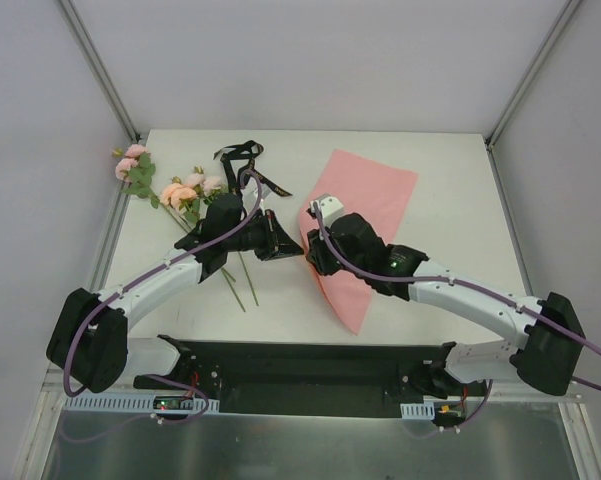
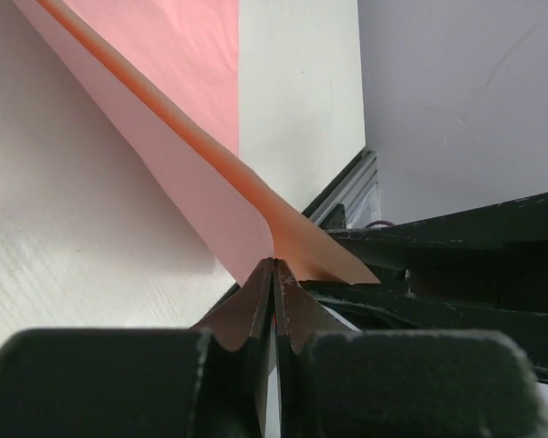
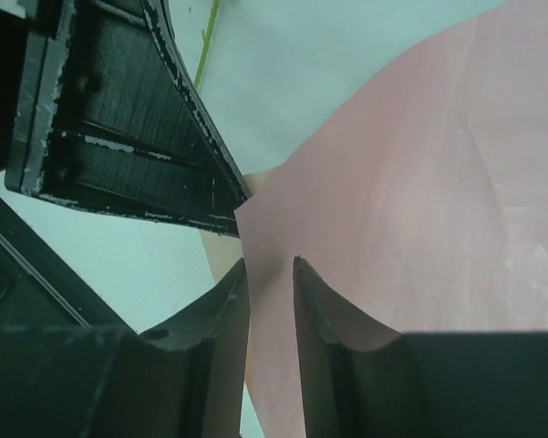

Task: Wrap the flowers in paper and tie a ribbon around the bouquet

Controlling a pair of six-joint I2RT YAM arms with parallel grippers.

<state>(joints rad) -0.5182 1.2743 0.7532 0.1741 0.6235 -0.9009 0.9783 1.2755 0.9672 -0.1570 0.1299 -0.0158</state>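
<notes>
The pink paper lies slanted across the middle of the table, with its left edge lifted. My left gripper is shut on that raised edge, and in the left wrist view the paper rises from the left gripper's pinched tips. My right gripper meets it from the right. In the right wrist view the right gripper is open by a narrow gap, with the paper edge running between its fingers. The flowers lie to the left, stalks pointing toward me. The black ribbon lies to the right of their heads.
The left gripper's black fingers fill the upper left of the right wrist view, close to my right fingertips. A metal frame post and grey walls bound the table at the back and sides. The black base plate runs along the near edge.
</notes>
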